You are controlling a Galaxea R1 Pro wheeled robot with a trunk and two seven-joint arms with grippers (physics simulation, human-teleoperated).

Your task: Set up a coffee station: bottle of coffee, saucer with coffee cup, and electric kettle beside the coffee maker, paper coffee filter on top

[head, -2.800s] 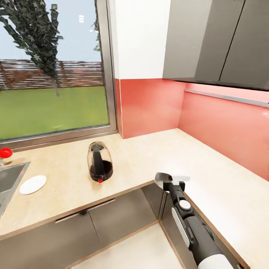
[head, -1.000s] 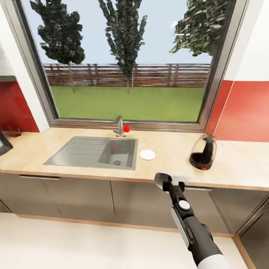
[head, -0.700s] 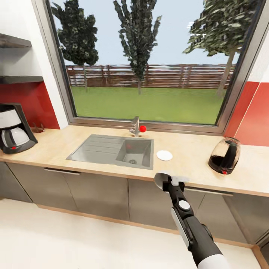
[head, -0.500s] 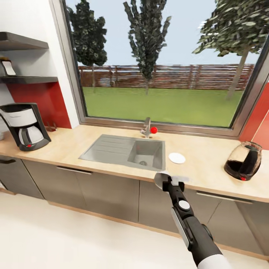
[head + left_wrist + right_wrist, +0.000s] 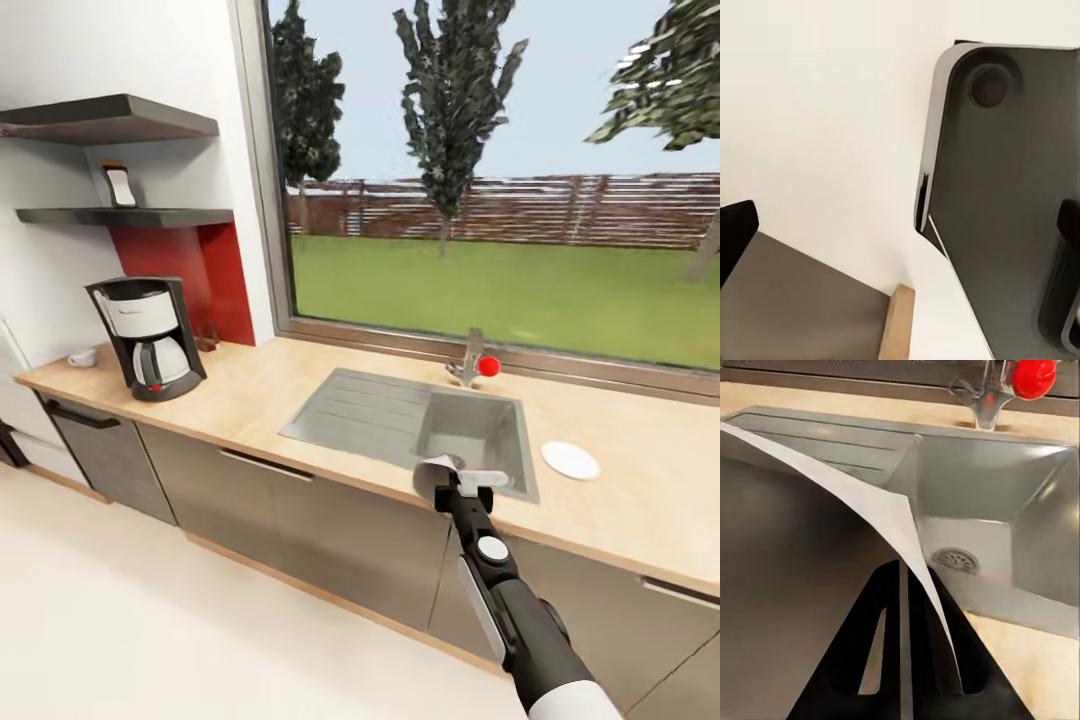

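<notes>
At the far left of the head view a small white coffee cup [image 5: 82,357] is seen on the wooden countertop [image 5: 250,395], just beside the black coffee maker [image 5: 148,337], whose white carafe sits in its base. Above them two dark wall shelves [image 5: 120,215] are mounted — a small dark bottle of coffee [image 5: 119,186] with a pale label stands on the lower one. Further right a steel sink [image 5: 420,430] is set into the countertop, with a tap [image 5: 470,358] carrying a red knob behind it. At the right, beyond the sink, a white saucer [image 5: 571,460] lies flat on the countertop, well apart from the coffee maker.

In the foreground the right gripper [image 5: 460,482] is held in front of the sink, its fingers [image 5: 881,656] pressed together on a paper coffee filter [image 5: 832,547] — the white sheet is seen fanning out from between them in the right wrist view. The left gripper is open: a dark tip is caught at either edge of the left wrist view.
</notes>
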